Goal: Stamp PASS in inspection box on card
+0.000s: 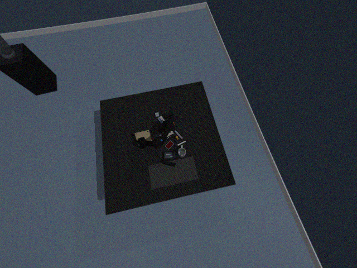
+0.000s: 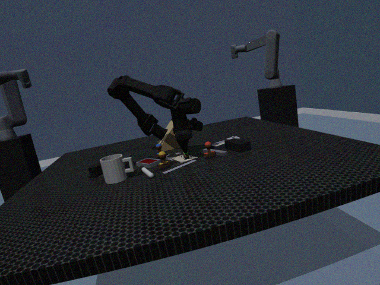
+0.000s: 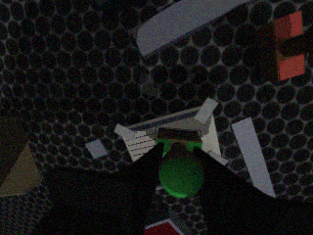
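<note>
My gripper (image 3: 178,149) (image 2: 185,153) is shut on the green-knobbed stamp (image 3: 181,176) and holds it over the pale card (image 3: 139,145) (image 2: 177,158). The stamp's base hides the middle of the card in the wrist view. It is at or just above the card; contact cannot be told. The inspection box and any print are hidden. The red ink pad (image 3: 163,229) (image 2: 148,161) (image 1: 169,144) lies near the card, at the bottom edge of the wrist view.
A red-knobbed stamp (image 2: 208,150), a yellow-knobbed stamp (image 2: 162,159) and a blue-knobbed stamp (image 2: 158,146) stand around the card. A white mug (image 2: 113,169) (image 1: 182,152), a white marker-like stick (image 2: 147,172), a black block (image 2: 237,144) and a tan wedge (image 2: 168,141) are also there.
</note>
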Robot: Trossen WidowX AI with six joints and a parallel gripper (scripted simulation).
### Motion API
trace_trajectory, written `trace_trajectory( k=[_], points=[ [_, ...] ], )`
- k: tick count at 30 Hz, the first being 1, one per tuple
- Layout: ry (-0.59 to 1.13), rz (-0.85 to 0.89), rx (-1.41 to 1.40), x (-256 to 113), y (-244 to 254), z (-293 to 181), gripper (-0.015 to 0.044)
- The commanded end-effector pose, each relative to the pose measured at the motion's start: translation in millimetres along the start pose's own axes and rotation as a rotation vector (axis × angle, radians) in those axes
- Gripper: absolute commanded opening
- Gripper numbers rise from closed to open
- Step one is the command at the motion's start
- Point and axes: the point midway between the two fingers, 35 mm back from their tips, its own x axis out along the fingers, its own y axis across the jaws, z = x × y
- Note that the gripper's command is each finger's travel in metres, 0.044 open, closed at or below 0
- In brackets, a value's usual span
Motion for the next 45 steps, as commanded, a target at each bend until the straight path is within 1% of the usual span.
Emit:
trace_trajectory(
  k=[1, 45],
  points=[
    [0.005, 0.001, 0.001, 3.3, -1.1, -1.3, 0.0000],
    [0.004, 0.001, 0.001, -0.9, -1.2, -1.2, 0.0000]
  ],
)
